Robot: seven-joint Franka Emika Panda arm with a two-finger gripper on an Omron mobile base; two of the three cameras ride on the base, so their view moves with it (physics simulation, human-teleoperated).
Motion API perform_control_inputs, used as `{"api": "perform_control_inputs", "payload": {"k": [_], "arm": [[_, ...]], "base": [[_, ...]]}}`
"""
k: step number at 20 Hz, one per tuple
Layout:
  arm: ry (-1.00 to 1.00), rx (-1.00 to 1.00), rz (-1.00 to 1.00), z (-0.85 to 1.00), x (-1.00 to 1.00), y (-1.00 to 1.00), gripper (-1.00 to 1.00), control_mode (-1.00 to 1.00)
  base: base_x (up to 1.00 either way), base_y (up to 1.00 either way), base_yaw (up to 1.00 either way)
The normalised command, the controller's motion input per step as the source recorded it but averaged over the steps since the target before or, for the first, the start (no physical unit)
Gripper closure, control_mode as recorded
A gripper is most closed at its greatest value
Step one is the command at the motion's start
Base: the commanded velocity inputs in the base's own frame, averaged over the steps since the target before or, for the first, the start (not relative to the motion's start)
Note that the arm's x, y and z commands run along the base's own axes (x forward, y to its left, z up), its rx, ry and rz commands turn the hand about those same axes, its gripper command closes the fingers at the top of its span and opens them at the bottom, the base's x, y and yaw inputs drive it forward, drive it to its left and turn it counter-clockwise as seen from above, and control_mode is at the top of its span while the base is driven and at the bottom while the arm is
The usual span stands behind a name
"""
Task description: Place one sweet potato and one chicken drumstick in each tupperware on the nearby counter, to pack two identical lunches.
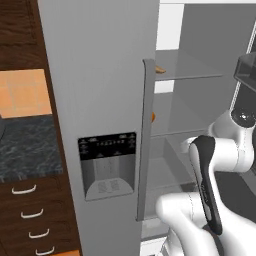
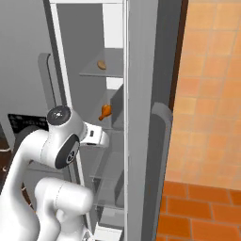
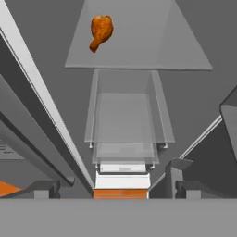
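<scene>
**Reaching into the open fridge for the drumstick**

Fetching step, by the look of it: arm extended into the open refrigerator [image 1: 95, 100], nothing yet picked up. Gripper [image 3: 111, 187] spread wide in the hand view, fingertips [image 3: 44, 189] at roughly 7 and 5 o'clock along the bottom, empty between them.

Chicken drumstick [image 3: 101, 30] lying on a glass shelf [image 3: 152, 51] at about 11 o'clock in the hand view, well apart from the fingers, bulbous end up, bone end pointing toward 7 o'clock. Same piece in the right base view at [image 2: 106, 111], just above the wrist. Sweet potato [image 2: 101, 64] one shelf higher, toward 12 o'clock from the drumstick; a tan sliver of it also peeking past the door edge in the left base view [image 1: 159, 70].

Next move, as a judgement: advancing and lifting toward 11 o'clock to bracket the drumstick, minding the shelf edge and the clear drawers [image 3: 125, 120] stacked below.

Dark marbled counter [image 1: 27, 145] at 9 o'clock in the left base view, over wood drawers with silver handles. Orange tiled wall [image 2: 212, 84] at 3 o'clock in the right base view.
</scene>
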Motion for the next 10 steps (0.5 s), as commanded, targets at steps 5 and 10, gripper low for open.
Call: {"api": "perform_control_inputs", "payload": {"k": [5,10], "arm": [[0.00,0.00,0.00,0.00,0.00,0.00,-1.00,1.00],[0.00,0.00,0.04,-0.06,0.17,-0.02,-1.00,-1.00]], "base": [[0.21,-0.23,0.10],[0.18,-0.01,0.07]]}}
